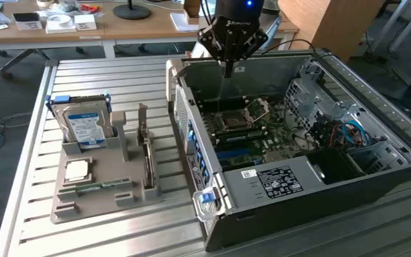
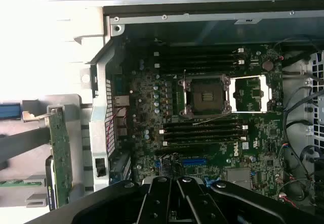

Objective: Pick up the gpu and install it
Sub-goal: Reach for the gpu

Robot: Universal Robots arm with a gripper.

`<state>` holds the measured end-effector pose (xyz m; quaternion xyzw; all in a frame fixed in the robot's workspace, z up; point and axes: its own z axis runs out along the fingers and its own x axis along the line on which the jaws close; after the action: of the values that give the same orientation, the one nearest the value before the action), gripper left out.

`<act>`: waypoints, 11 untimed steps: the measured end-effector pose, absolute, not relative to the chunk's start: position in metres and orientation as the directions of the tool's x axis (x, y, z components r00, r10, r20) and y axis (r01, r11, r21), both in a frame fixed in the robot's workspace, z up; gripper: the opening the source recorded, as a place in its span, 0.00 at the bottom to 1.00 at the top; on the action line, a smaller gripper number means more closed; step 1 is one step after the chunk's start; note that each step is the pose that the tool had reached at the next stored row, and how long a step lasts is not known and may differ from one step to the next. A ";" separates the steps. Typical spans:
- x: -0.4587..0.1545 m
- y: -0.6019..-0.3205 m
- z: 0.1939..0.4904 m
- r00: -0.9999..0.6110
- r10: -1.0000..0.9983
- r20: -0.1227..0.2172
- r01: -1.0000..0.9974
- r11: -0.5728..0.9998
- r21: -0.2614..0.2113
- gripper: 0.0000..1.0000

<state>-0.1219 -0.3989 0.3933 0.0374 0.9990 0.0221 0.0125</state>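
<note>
The gpu (image 1: 148, 155) is standing on its edge in a slot of the grey holder tray (image 1: 94, 206), in the lower left of the exterior view, with its metal bracket end pointing toward the upper part of the frame. Nothing is touching it. Beside it in the same tray, toward the exterior view's left, a hard drive (image 1: 84, 126) with a blue-white label is standing upright, while a processor chip (image 1: 77, 170) is lying flat and a narrow memory stick (image 1: 94, 187) is standing on its long edge. Just to the exterior view's right of the tray, the open computer case (image 1: 320, 203) is lying on the slatted metal table (image 1: 105, 75), exposing the motherboard (image 1: 256, 134). The gripper (image 1: 228, 70) is hanging over the case's far edge, at the top centre of the frame, well apart from the gpu, its jaws pinched together and holding nothing.
</note>
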 end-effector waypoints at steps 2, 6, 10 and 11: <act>-0.122 -0.399 0.393 -0.997 0.075 -0.023 0.074 0.996 0.045 0.11; -0.122 -0.399 0.393 -0.997 0.075 -0.023 0.074 0.996 0.045 0.11; -0.122 -0.399 0.393 -0.997 0.075 -0.023 0.074 0.996 0.045 0.11; -0.122 -0.399 0.393 -0.997 0.075 -0.023 0.074 0.996 0.045 0.11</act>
<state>-0.1220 -0.3989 0.3933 0.0374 0.9990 0.0221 0.0125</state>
